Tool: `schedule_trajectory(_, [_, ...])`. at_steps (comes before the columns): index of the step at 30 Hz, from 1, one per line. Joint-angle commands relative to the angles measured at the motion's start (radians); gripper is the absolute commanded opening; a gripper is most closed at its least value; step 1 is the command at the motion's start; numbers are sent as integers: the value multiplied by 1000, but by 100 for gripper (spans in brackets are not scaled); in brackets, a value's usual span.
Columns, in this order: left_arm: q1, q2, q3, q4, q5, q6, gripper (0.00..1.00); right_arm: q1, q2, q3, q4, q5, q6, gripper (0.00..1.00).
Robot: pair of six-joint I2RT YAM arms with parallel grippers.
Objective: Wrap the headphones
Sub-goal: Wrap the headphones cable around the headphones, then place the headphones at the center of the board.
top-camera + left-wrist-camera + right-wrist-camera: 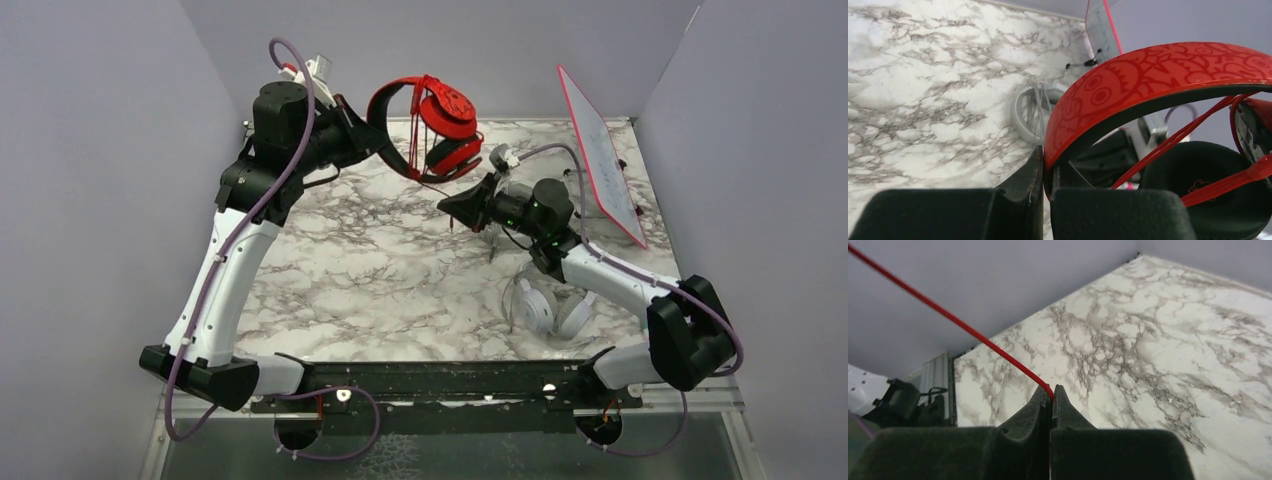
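Left gripper [1047, 167] clamped on red-and-black headphones [440, 120] at headband, held aloft; right gripper [1051, 395] pinching red cable [948, 315] above desk [370, 270].

From my console I can read no words, brand names or numbers in any view. The nearest to a sign is the drawn pattern on the red headband [1158, 75] of the red-and-black headphones [430, 125], round cartoon faces with ringed eyes among swirls and cog shapes, plus a small red emblem on the black ear cushion [1200, 187], too small for me to make out. The white board [603, 150] with the red frame, at the far right of the table [380, 270], carries faint marks that I cannot read.
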State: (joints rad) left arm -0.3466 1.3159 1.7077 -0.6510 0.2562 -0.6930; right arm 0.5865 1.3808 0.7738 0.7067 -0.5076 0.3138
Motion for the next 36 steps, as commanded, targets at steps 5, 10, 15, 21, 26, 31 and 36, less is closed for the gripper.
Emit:
schedule_trajectory(5, [6,-130,-199,3,259,474,0,-140,191,292,-512,-617,112,1])
schedule_trajectory(10, [5,-195,-286,33,236,784,0,-229,224,307,-558,-804,263,1])
schedule_trajectory(15, [-50,-178,-290,-30,123,960,0,-277,233,459,-956,-737,48,1])
schedule_trajectory(21, [-130,-165,-344,-73,-111,996,0,-277,230,490,-1038,-647,175,1])
schedule_trajectory(26, [-136,-179,-420,-61,-68,1007,0,-278,299,429,-898,-713,404,1])
schedule_trajectory(31, [-178,-137,-467,-90,-159,1015,0,-277,379,527,-1101,-582,382,4])
schedule_trajectory(36, [-207,-92,-511,-89,-197,993,0,-276,393,534,-1190,-337,346,4])
